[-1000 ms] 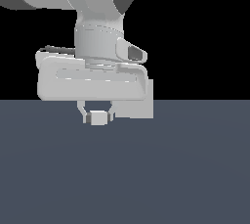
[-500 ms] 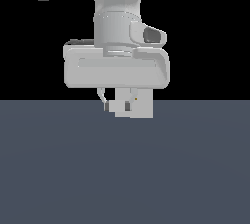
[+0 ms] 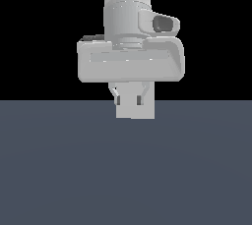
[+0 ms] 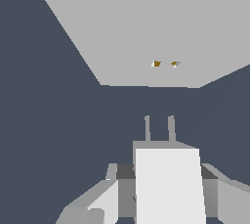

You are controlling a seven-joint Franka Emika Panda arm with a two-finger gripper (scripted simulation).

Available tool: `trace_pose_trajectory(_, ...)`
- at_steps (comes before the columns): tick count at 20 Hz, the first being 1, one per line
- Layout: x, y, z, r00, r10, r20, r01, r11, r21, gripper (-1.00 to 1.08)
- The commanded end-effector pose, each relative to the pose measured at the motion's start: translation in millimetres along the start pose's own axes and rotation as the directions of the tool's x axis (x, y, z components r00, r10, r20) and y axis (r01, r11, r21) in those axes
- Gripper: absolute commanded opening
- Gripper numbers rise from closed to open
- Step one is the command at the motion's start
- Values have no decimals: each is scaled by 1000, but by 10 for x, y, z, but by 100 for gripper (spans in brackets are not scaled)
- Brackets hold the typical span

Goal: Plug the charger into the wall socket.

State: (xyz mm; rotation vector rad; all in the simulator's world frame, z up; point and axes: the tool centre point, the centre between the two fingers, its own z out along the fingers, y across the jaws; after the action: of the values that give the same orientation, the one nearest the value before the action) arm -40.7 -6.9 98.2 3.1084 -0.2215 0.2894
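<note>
The charger (image 3: pixel 135 108) is a small white block held just above the dark floor, with my gripper (image 3: pixel 129 100) shut on it. In the wrist view the charger (image 4: pixel 168 184) sits between my fingers (image 4: pixel 100 202), and its two thin prongs (image 4: pixel 147 129) point toward the wall socket (image 4: pixel 136 22). The socket is a flat light-grey plate with two yellowish dots (image 4: pixel 156 63) at its centre. A stretch of dark floor separates the prongs from the plate. The prongs line up roughly with the dots. The socket shows in the exterior view.
A dark blue-grey floor (image 3: pixel 126 170) spreads under the hand, with black background above it. The broad white hand body (image 3: pixel 130 62) fills the middle of the exterior view.
The hand has moved toward the exterior view's right with the charger and turned to face the camera more squarely. The charger looks larger and sits a little higher.
</note>
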Motion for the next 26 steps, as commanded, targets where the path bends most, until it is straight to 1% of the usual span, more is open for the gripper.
trace_pose_trajectory(1, -2, 27, -16, 1000, 20, 0, -20, 1000, -4, -100)
trace_pose_trajectory(15, 22, 36, -14, 1000, 26, 1, -26, 1000, -6, -100)
trace_pose_trajectory(19, 111, 39, 4, 1000, 25, 2, -25, 1000, -6, -100)
trace_pose_trajectory(26, 365, 46, 52, 1000, 25, 2, -25, 1000, -6, -100)
